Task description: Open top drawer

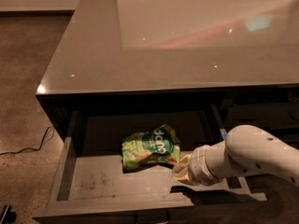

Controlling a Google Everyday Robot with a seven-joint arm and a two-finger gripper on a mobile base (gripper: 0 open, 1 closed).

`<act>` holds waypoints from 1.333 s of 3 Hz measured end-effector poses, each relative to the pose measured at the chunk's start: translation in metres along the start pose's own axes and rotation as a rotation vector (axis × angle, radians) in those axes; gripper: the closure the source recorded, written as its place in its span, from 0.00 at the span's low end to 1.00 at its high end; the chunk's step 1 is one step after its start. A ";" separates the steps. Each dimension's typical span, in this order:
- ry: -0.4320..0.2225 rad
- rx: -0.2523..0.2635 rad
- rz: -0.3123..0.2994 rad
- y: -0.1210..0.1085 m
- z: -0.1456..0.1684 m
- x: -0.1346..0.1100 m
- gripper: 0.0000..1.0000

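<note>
The top drawer [93, 183] stands pulled far out under the grey countertop, showing its grey floor and sides. Its front panel runs along the bottom edge of the view, with a bit of the handle [161, 220] at the centre. A green snack bag [149, 148] lies on the drawer floor near the middle. My white arm [254, 155] reaches in from the right. My gripper [180, 171] sits low over the drawer's right part, just right of and below the bag.
The glossy grey countertop [163, 45] covers the cabinet above the drawer. A dark recess with other drawer fronts [266, 111] lies to the right. Speckled floor with a black cable [28, 146] is on the left.
</note>
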State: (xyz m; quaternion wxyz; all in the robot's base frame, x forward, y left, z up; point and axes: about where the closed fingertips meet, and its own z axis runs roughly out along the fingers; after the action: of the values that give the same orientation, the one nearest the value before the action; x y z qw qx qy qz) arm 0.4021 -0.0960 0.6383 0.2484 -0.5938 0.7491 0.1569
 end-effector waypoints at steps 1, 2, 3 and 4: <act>-0.061 0.018 0.010 -0.012 -0.003 -0.007 1.00; -0.063 0.019 0.010 -0.013 -0.004 -0.007 0.81; -0.063 0.019 0.010 -0.013 -0.004 -0.007 0.58; -0.063 0.019 0.010 -0.013 -0.004 -0.007 0.35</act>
State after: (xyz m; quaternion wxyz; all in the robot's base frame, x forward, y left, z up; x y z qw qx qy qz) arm 0.4150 -0.0955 0.6460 0.2769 -0.5824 0.7452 0.1695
